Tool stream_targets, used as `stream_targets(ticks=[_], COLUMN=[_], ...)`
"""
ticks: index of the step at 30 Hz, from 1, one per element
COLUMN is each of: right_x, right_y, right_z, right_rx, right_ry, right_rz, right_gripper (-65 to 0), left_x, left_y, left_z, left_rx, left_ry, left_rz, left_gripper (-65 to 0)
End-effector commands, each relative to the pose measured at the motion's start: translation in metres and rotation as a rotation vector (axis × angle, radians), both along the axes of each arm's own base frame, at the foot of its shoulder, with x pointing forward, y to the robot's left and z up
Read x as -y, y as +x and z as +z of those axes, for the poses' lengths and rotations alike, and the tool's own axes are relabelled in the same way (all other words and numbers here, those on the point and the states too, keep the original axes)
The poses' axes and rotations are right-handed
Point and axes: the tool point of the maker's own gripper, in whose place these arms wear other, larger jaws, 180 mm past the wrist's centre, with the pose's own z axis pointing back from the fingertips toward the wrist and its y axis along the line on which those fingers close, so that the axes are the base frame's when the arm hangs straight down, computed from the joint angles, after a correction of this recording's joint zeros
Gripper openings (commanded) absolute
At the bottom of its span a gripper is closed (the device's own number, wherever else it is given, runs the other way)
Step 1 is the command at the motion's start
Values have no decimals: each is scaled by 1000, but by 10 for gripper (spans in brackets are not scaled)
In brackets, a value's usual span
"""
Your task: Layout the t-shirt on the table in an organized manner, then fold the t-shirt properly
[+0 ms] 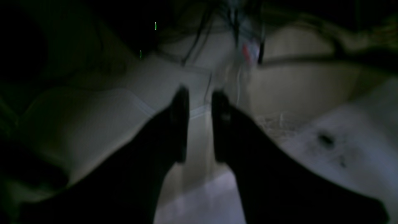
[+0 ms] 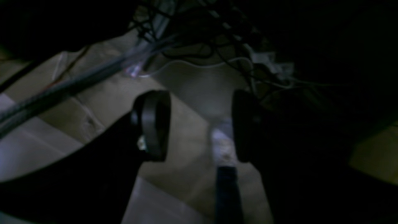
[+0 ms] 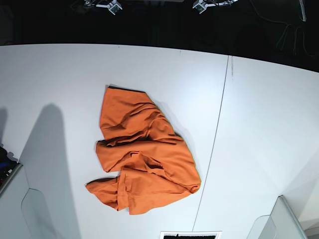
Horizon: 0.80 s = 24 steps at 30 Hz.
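White tabletop fills my base view: the table [image 3: 259, 124] has one thin dark seam [image 3: 219, 124] running near to far. On it the t-shirt [image 3: 142, 159] lies crumpled, just left of the seam, its long axis running near to far and leaning slightly.

Only the ends of both arms show in the base view, at its top edge. The left gripper [image 1: 200, 124] has a narrow gap between its jaws and holds nothing. The right gripper [image 2: 199, 124] stands wide and empty. Both wrist views are dim, showing cables and pale surfaces but no shirt, so I cannot tell which arm is nearer.

I see no containers anywhere.
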Motion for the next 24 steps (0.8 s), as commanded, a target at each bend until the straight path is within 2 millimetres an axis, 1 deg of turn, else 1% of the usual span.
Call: stream_targets(ticks=[1, 5, 7, 11, 16, 20, 21, 24], right_x=[1, -5, -8, -20, -44, -61, -64, -70], right_y=[2, 14, 18, 32, 58, 82, 89, 115], right_z=[8, 45, 65, 108, 159, 190, 198, 221], right_rx=[26, 124, 152, 215, 333, 404, 427, 516], right_ry=[33, 118, 141, 197, 279, 326, 342, 371], right_rz=[-4, -20, -8, 28, 85, 81, 72, 64], right_gripper=[-338, -338, -338, -338, -338, -338, -338, -338], left_x=[2, -2, -10, -28, -45, -48, -49, -50], left_y=[11, 31, 46, 81, 110, 128, 132, 148], left_z=[9, 41, 61, 112, 172, 212, 220, 242], left_rx=[49, 152, 215, 360, 473, 550, 569, 625], left_ry=[-29, -51, -53, -75, -103, -148, -155, -177], left_rz=[-1, 18, 58, 143, 179, 156, 145, 107], left_gripper=[-494, -494, -494, -494, -492, -400, -388, -387])
